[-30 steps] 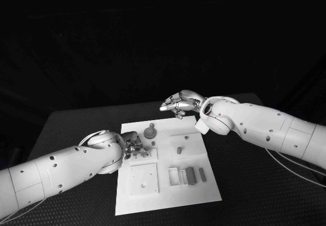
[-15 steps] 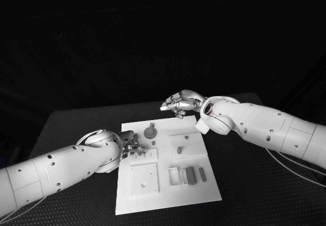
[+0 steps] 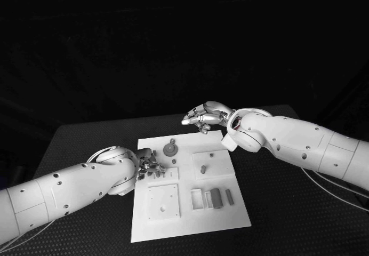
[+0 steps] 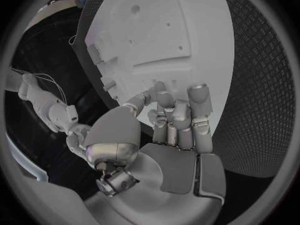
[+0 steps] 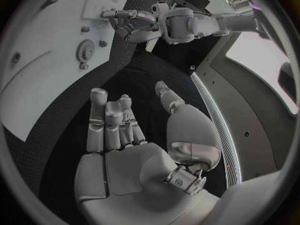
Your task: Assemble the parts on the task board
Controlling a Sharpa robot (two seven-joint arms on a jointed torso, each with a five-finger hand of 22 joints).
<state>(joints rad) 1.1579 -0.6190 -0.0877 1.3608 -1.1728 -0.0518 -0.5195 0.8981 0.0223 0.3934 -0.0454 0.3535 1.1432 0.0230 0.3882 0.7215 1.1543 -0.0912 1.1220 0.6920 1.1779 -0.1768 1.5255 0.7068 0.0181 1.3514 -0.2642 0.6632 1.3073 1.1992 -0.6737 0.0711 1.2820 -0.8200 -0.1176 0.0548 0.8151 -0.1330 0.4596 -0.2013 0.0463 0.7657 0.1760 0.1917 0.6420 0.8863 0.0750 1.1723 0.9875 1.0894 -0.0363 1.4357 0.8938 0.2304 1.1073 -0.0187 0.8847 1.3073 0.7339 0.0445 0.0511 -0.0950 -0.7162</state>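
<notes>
Flat white rectangular task board (image 3: 188, 210): left hand (image 3: 151, 166) at its left edge, pinch unclear; right hand (image 3: 203, 117) beyond, spread, empty; advise slow, square seating

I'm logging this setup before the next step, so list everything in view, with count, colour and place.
table: one, black, under everything.
task board: one, white, middle of the table.
gear: one, grey, far end of the board.
peg: one, grey, standing mid-board.
block parts: several, grey, near right part of the board.
left hand: silver, at the board's left edge; whether it holds a part is unclear.
right hand: silver, raised beyond the board's far edge, holding nothing.
</notes>
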